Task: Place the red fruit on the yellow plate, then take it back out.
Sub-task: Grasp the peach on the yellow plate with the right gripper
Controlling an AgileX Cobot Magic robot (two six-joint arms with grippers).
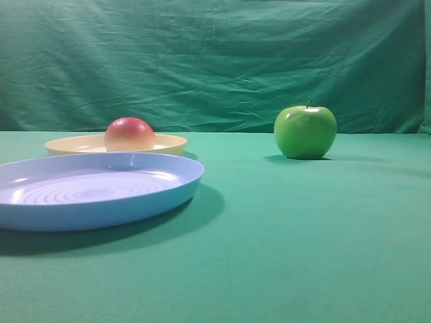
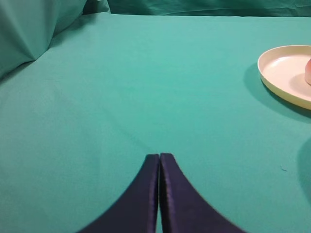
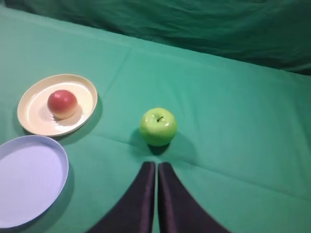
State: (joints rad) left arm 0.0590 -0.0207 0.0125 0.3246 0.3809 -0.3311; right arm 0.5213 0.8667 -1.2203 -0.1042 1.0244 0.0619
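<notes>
The red fruit point(image 3: 62, 103) sits on the yellow plate point(image 3: 34, 119) at the left of the right wrist view, with the light blue plate point(image 3: 29, 179) below it at lower left. The green apple point(image 3: 158, 126) stands near centre frame on the green cloth point(image 3: 233, 145). The left gripper point(image 2: 159, 156) is clenched, grasping nothing. The right gripper point(image 3: 156, 165) is likewise closed and empty, just below the apple.

A green cloth is covering the bench point(image 1: 283, 256), creasing faintly in places. The yellow plate point(image 3: 34, 119) is sitting directly on it toward the left, with the blue plate point(image 1: 101, 212) lying just beside it, nearer the camera. The green apple point(image 1: 305, 132) is standing upright on the cloth, well apart from both plates, casting a soft shadow.
</notes>
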